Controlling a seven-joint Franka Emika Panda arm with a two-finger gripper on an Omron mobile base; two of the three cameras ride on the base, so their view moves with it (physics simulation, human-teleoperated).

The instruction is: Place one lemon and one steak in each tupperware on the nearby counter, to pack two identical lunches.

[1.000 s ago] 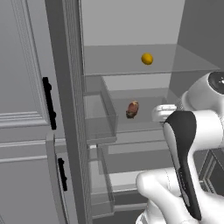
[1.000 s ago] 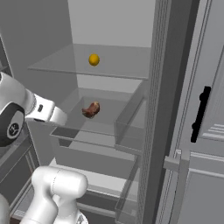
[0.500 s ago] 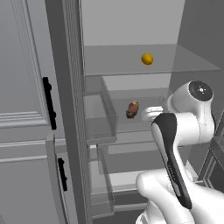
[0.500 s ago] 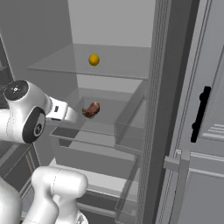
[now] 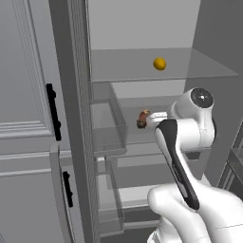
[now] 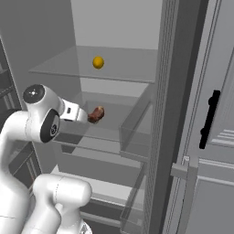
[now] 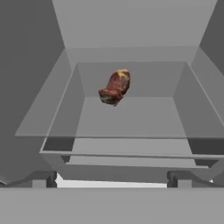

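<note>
Now aimed straight at the steak (image 7: 114, 87) on the clear fridge shelf (image 7: 131, 146), fingers (image 7: 38, 179) spread wide, apparently ready for grabbing.

An open fridge stands ahead, its grey interior lit. A lemon (image 5: 160, 63) sits on the upper glass shelf (image 5: 142, 66), toward the right. Below it, a steak (image 5: 142, 118) lies on a clear shelf (image 5: 111, 128) at mid height. The white arm (image 5: 182, 156) rises from the lower right and bends toward the steak, its end just beside the meat. On the left, a grey panelled door (image 5: 28, 118) carries a black bar handle (image 5: 52, 111).
</note>
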